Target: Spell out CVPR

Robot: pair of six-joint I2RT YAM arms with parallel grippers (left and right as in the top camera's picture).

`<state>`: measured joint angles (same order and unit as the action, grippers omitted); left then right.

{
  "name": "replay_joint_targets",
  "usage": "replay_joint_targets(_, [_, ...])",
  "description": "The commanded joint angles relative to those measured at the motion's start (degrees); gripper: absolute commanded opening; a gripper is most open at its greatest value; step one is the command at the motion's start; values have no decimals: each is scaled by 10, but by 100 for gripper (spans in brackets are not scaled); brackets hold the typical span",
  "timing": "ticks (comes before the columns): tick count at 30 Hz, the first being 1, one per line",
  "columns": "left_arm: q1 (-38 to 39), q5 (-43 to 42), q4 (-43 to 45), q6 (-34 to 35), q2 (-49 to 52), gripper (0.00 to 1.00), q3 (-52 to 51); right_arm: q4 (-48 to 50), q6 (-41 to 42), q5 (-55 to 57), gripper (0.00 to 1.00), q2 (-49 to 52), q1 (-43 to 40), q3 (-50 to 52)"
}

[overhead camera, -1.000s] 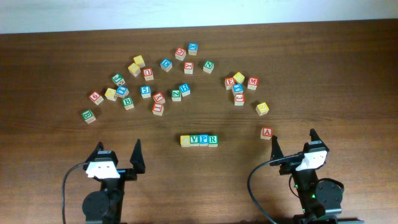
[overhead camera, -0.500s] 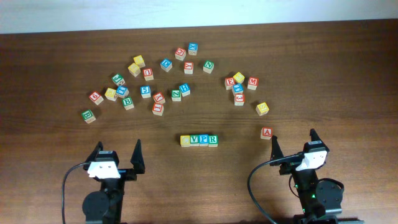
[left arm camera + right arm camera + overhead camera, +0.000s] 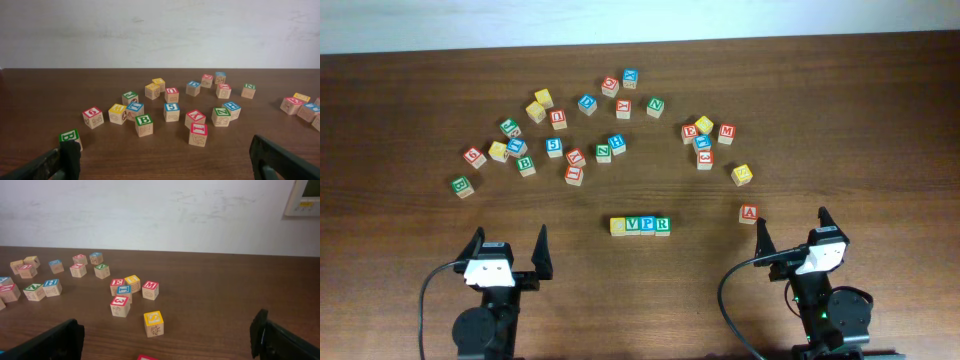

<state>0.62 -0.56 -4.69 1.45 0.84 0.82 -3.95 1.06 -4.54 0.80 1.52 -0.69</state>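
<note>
Four cubes stand touching in a straight row at the table's front middle in the overhead view: a yellow-faced cube (image 3: 618, 226), a green V (image 3: 633, 225), a blue P (image 3: 648, 225) and a green R (image 3: 663, 226). My left gripper (image 3: 507, 247) is open and empty, to the row's lower left. My right gripper (image 3: 792, 229) is open and empty, to the row's lower right. The row is outside both wrist views. In the wrist views each gripper's dark fingers (image 3: 67, 155) (image 3: 267, 335) stand wide apart over bare table.
Several loose letter cubes lie scattered across the far half of the table. A red A cube (image 3: 749, 213) and a yellow cube (image 3: 742, 174) lie nearest my right gripper; the yellow one shows in the right wrist view (image 3: 153, 323). A green cube (image 3: 69, 136) sits by my left finger.
</note>
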Motion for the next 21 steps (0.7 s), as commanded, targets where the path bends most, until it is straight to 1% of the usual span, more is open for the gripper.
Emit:
replay_joint_targets(1, [1,4,-1,-9,-5,99,-3,-2,-2,-3,99,-6,-4,4])
replay_joint_targets(17, [1,4,-1,-9,-6,99,-3,-2,-2,-3,98,-6,-4,4])
replay_joint_targets(20, [1,6,-2,33,-6,99,-3,-2,-2,-3,98,-6,-4,4])
replay_joint_targets(21, [1,6,-2,37,-6,99,-3,-2,-2,-3,98,-6,-4,4])
